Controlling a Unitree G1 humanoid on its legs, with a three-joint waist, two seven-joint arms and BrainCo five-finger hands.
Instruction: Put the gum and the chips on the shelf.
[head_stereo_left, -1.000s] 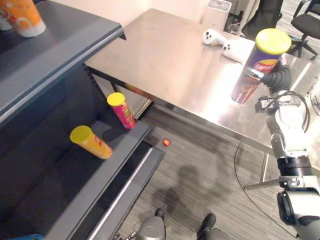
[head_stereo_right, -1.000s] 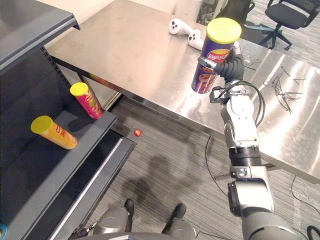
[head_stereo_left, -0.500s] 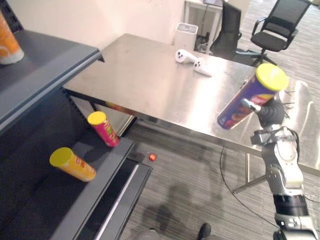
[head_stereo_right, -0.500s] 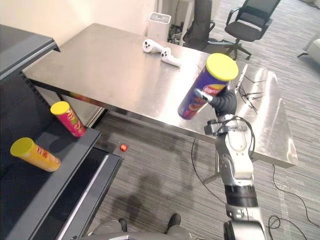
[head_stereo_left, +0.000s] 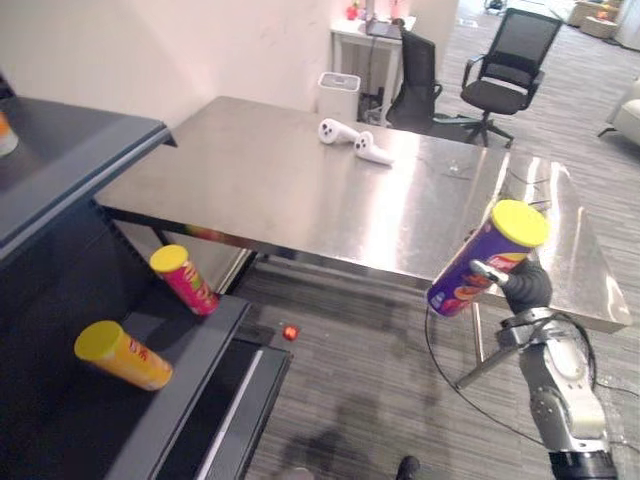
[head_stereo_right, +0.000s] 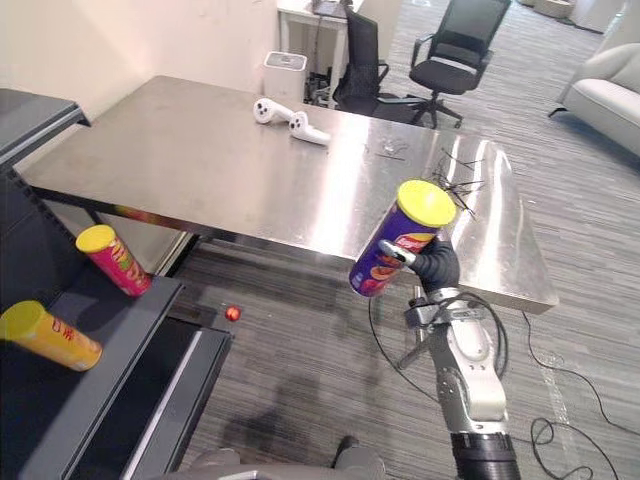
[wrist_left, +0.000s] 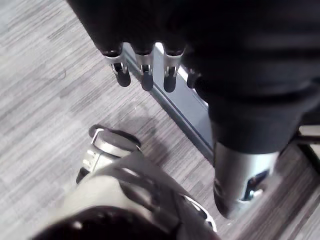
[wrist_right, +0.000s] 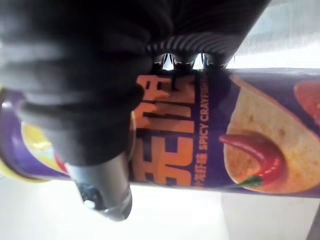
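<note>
chips can (head_stereo_left: 487, 258) hangs tilted in the air by the surface's (head_stereo_left: 300, 180) front edge, right hand (head_stereo_left: 526, 284) fingers curled round it; left hand (wrist_left: 146, 75) fingers hang straight above the floor (wrist_left: 40, 75).

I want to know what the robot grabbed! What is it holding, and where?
Its right hand is curled round the middle of the purple chips can. Its left hand holds nothing.
</note>
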